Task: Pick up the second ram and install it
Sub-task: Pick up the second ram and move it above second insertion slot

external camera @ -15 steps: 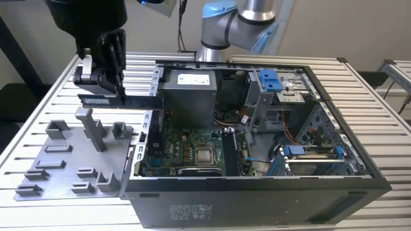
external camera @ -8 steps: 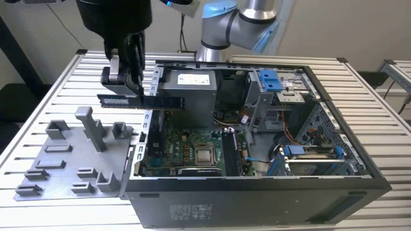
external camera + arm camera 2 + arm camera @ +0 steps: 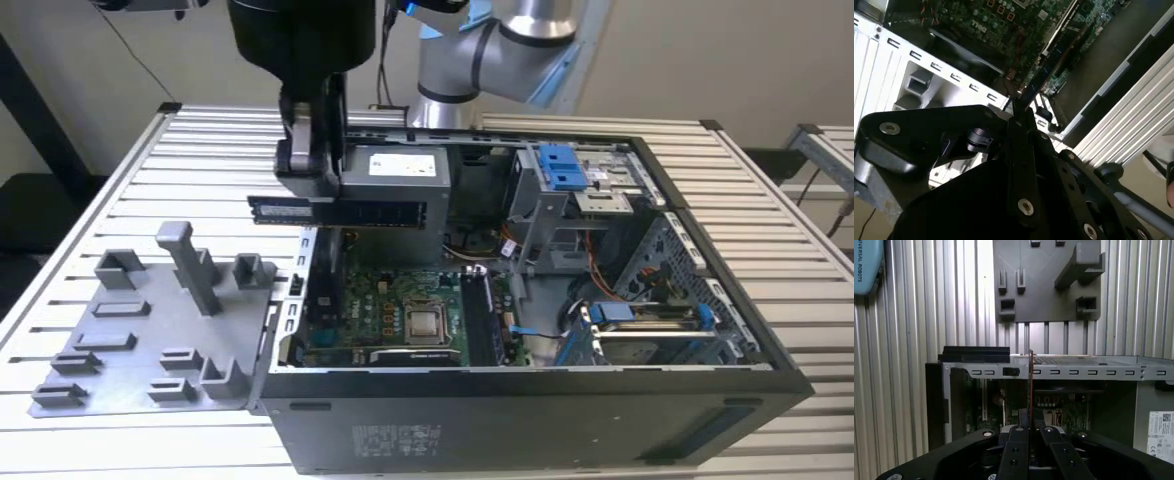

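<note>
Over the case's (image 3: 534,420) nine-o'clock wall in the exterior view, the gripper (image 3: 318,198) is clamped on the ram (image 3: 374,213). The ram hangs level, with its long axis running nine to three. The board (image 3: 387,300) lies below, toward five o'clock. The tray (image 3: 127,365) sits apart at eight on the slatted table (image 3: 120,160).

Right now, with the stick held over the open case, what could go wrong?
The end effector grips the second ram near its middle, but it could still pivot when pressed down. One end appears to overhang the case wall, so lowering here might strike that wall.
</note>
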Controlling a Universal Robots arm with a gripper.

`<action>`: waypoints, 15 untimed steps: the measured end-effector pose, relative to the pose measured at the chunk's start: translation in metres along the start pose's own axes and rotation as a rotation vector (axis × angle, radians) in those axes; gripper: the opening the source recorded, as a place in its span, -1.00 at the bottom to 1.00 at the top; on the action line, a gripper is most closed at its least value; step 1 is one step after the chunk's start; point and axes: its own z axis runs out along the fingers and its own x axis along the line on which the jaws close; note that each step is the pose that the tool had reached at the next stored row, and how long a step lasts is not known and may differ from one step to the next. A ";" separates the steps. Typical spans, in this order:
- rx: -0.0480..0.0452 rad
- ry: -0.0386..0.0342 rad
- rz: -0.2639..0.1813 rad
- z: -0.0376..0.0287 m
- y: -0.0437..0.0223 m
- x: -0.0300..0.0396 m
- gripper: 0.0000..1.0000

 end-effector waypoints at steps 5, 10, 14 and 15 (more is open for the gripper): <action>-0.0002 0.0000 0.000 -0.0001 -0.0200 -0.0004 -0.72; -0.0004 0.0000 0.000 -0.0003 -0.0401 -0.0008 -0.72; -0.0005 -0.0001 0.000 -0.0004 -0.0568 -0.0011 -0.72; -0.0007 0.0000 0.000 -0.0004 -0.0611 -0.0012 -0.72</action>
